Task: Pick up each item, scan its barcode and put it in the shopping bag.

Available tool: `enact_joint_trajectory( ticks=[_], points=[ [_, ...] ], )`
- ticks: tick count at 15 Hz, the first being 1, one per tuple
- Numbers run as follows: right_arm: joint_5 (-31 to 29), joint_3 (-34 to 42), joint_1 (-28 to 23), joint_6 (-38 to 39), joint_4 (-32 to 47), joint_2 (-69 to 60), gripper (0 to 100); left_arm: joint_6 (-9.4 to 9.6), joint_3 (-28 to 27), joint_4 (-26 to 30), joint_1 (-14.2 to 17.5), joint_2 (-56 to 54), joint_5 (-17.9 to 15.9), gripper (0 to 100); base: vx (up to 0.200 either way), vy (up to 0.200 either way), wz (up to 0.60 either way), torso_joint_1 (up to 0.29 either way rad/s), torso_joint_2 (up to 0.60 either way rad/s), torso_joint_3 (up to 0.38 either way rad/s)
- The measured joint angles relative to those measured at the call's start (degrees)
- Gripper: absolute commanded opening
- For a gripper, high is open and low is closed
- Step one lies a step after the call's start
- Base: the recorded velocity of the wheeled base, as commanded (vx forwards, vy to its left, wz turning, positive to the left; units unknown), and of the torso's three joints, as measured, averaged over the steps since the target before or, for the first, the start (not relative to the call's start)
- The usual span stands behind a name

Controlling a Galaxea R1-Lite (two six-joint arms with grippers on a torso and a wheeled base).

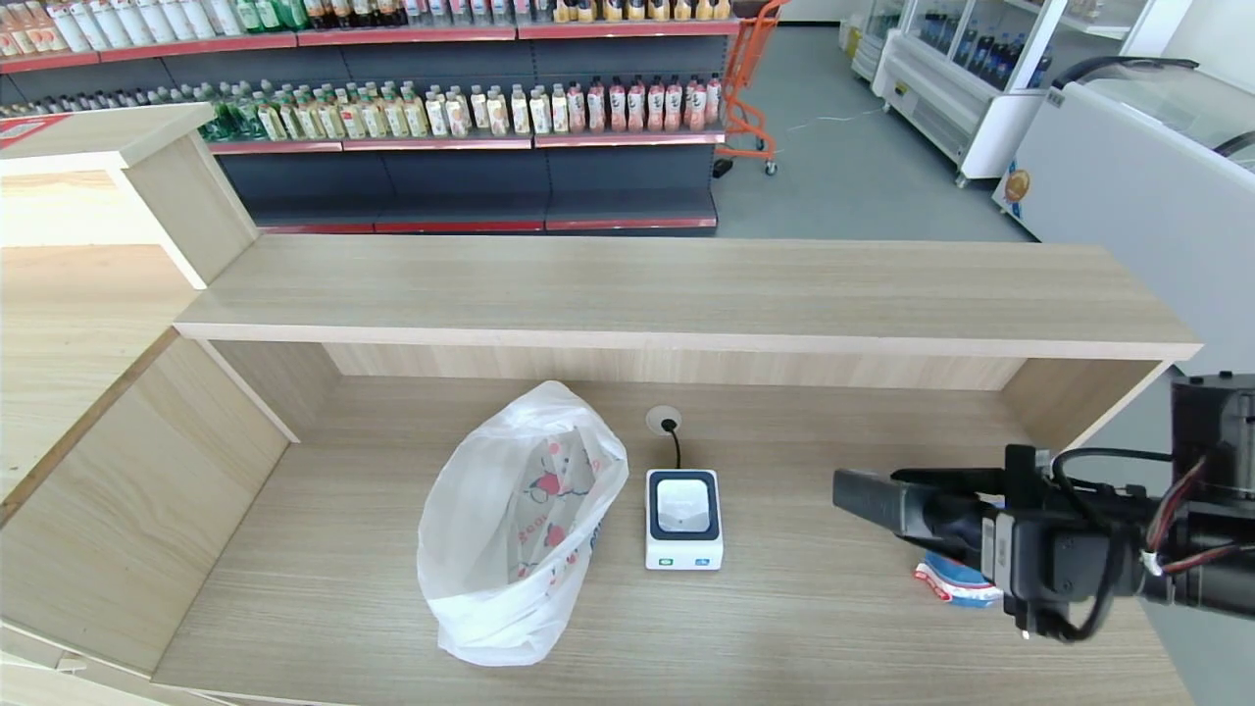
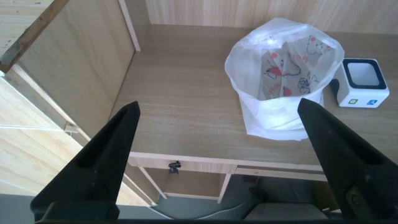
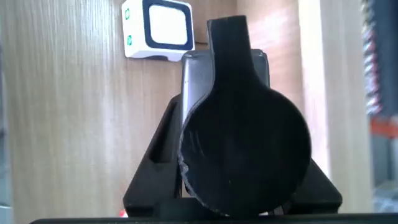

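Observation:
A white plastic shopping bag (image 1: 510, 549) (image 2: 273, 112) stands open on the lower wooden counter, with a red pattern printed on it. Just to its right sits the white barcode scanner (image 1: 683, 518) (image 2: 362, 81) (image 3: 158, 28), its dark window facing up. A blue, red and white packet (image 1: 956, 580) lies on the counter at the right, partly hidden under my right arm. My right gripper (image 1: 848, 490) (image 3: 227, 25) hovers right of the scanner, pointing toward it, closed on a dark object. My left gripper (image 2: 217, 104) hangs open near the counter's front edge, left of the bag.
A raised wooden ledge (image 1: 686, 294) runs along the back of the counter, and side walls (image 1: 127, 490) close it in on the left. The scanner's cable goes into a round hole (image 1: 664, 420) behind it. Store shelves with bottles (image 1: 461, 108) stand beyond.

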Motion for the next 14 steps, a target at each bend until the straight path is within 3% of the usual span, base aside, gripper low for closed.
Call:
enact_joint_trajectory(
  ticks=[3,5,8,10,14],
  points=[
    [9.7,0.8,1.9,-36.3,3.9,0.2,0,0.0,0.0,0.0,0.0,0.0,0.0,100,0.0,0.0,0.0,0.0,0.0,0.0],
    [11.4,0.9,6.6,-53.3,6.7,3.6,0,0.0,0.0,0.0,0.0,0.0,0.0,100,0.0,0.0,0.0,0.0,0.0,0.0],
    [12.9,0.5,16.5,-60.9,6.4,8.6,0,0.0,0.0,0.0,0.0,0.0,0.0,100,0.0,0.0,0.0,0.0,0.0,0.0],
    [18.2,0.6,22.9,-64.8,2.7,11.8,0,-0.02,0.0,0.0,0.0,0.0,0.0,100,0.0,0.0,0.0,0.0,0.0,0.0],
    [19.8,0.9,23.8,-67.5,2.1,13.8,0,0.0,0.0,0.0,0.0,0.0,0.0,100,0.0,0.0,0.0,0.0,0.0,0.0]
  ],
)
